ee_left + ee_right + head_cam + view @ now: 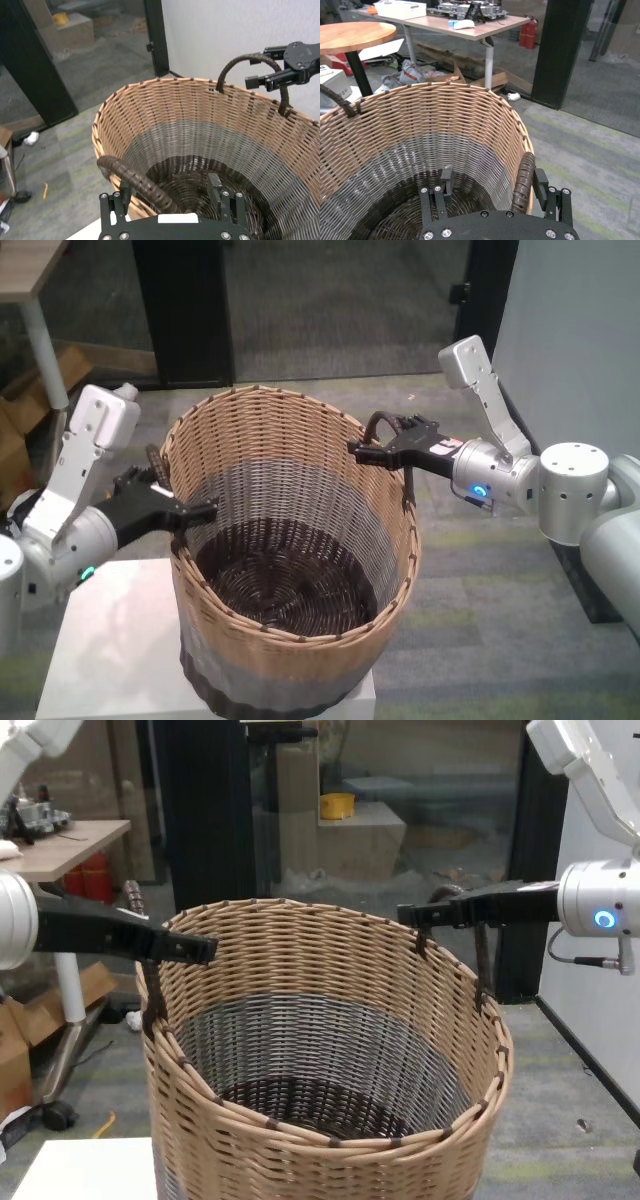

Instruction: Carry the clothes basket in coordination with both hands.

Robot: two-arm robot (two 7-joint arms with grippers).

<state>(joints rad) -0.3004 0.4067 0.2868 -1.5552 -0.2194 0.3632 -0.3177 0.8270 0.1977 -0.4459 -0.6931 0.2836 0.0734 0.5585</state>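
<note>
wicker clothes basket (290,570) standing upright on a white counter (110,640), near the middle of the scene, its base resting toward the counter's right side. tan upper band, grey middle band, dark brown woven bottom visible inside, nothing in it.

left gripper (195,510) at the basket's left rim, jaws spread wide and straddling the left handle (137,182) (the dark braided loop passes between the two fingers (220,192) in the left wrist view, with clear gaps on both sides, so no pinch on it). one finger inside the rim, the other outside.

right gripper (372,450) at the far right rim, jaws likewise spread apart, set around the right handle (522,180). in the right wrist view the brown loop stands just beside one finger (540,182), well apart from the other; touching or not, cannot tell. seen from the left wrist view as a black gripper farther off, level with the top of that arched handle.

both arms reaching inward from either side, roughly level with the rim, teal lights lit on the silver joints.

behind: grey carpet floor (480,570), a dark door frame (185,310), a wooden desk (465,22) with clutter at the far left.
</note>
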